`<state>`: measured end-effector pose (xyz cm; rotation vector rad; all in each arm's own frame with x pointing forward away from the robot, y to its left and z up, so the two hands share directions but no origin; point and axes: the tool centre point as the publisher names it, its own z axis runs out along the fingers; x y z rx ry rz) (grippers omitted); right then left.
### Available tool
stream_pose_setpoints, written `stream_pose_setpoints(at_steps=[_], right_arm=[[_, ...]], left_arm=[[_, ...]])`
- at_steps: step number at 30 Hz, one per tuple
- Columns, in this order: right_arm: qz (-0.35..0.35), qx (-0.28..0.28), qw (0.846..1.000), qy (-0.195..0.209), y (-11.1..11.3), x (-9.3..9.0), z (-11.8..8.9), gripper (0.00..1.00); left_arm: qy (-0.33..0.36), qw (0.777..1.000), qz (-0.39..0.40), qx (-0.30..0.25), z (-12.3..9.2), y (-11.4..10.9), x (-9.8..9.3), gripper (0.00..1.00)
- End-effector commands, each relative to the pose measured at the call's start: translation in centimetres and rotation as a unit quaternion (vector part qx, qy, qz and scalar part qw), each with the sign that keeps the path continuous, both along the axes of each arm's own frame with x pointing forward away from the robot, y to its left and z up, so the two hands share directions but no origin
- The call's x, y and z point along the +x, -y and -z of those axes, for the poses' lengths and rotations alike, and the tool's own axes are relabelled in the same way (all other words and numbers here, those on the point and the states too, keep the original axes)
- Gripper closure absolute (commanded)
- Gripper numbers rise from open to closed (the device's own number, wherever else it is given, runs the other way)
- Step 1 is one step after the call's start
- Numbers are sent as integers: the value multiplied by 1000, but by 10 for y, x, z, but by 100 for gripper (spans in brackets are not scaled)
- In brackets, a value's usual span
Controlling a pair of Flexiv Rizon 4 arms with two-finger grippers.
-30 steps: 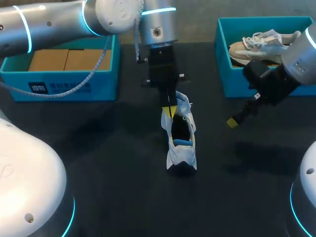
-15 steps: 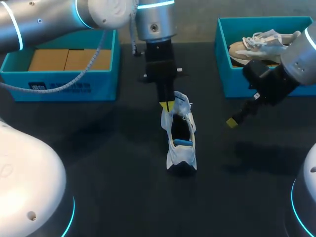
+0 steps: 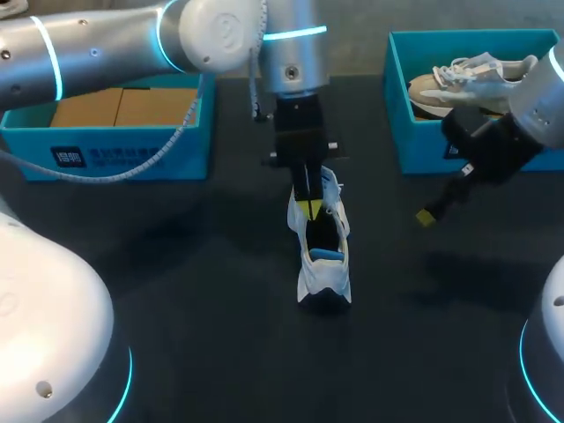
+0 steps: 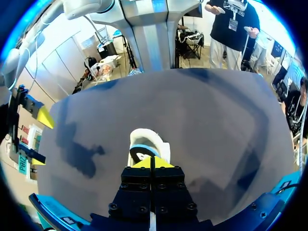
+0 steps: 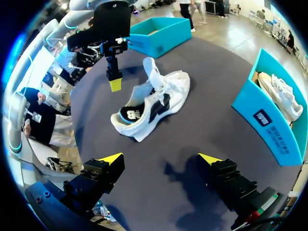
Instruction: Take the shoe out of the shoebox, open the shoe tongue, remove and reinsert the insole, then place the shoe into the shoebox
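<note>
At your left, the cardboard-filled left shoebox [image 3: 115,154]; your left gripper [image 3: 308,209], tips pressed together, seemingly on nothing, over the white sneaker [image 3: 322,256] mid-table; your right gripper [image 3: 427,216] spread, clear of it, beside the right shoebox [image 3: 414,132] holding a second sneaker [image 3: 471,75]

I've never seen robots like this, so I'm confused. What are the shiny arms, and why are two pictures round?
These are a robot's left arm and right arm at a dark table. Each ends in a gripper, a pincer with two yellow-tipped fingers. One picture looks down from above; the round ones come from a camera on each wrist. A white sneaker stands on the table. The left gripper hangs over its opening, shut, holding nothing. The right gripper is open and empty. Behind, the right blue shoebox holds a second sneaker; the left blue shoebox holds brown cardboard.
</note>
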<state>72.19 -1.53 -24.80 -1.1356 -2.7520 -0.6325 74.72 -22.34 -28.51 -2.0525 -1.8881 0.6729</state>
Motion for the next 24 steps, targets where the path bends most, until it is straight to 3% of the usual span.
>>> stream_pose_setpoints(at_steps=[1,15,24], right_arm=[[0,-17,1000,4,15,-8,-15,0],[12,-43,999,10,39,-13,-26,0],[10,-47,999,9,40,-13,-26,0]], left_arm=[[-2,1000,6,3,8,13,4,100],[-1,1000,13,9,44,14,-9,100],[-1,1000,7,17,72,17,-12,100]])
